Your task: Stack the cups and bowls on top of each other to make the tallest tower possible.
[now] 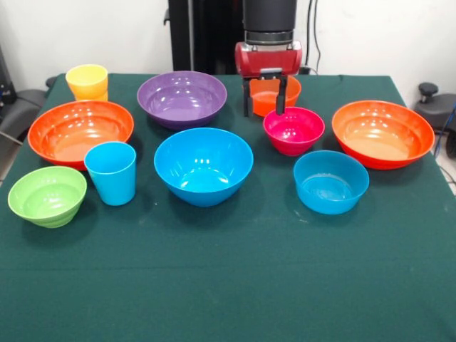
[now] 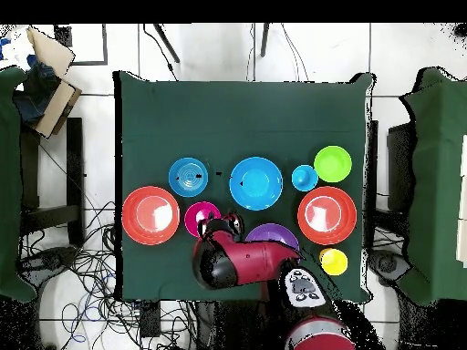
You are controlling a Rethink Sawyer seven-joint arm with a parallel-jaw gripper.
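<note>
And here is the spread on the dark green tablecloth (image 1: 228, 285) — nothing stacked, every piece standing on its own. Take the large glossy blue plastic bowl (image 1: 203, 165) as our centre mark. Behind it sits the large purple bowl (image 1: 182, 97); to its left in the front view, the sky-blue tapered tumbler (image 1: 112, 172), upright, with the small ribbed lime-green bowl (image 1: 47, 196) just beyond it. Further back on that side, a large orange bowl (image 1: 80, 131), and behind that the yellow tumbler (image 1: 87, 81). To the right of the centre bowl, the medium blue bowl (image 1: 330, 181); behind that, the small magenta bowl (image 1: 293, 130), and off to the far right the second large orange bowl (image 1: 382, 132).

Now the red-and-black gripper (image 1: 266, 95) — it hangs above the left edge of the magenta bowl, its two black fingers (image 1: 282, 94) spread apart, straddling the rim of that bowl. Whether they touch it, I cannot tell.
</note>
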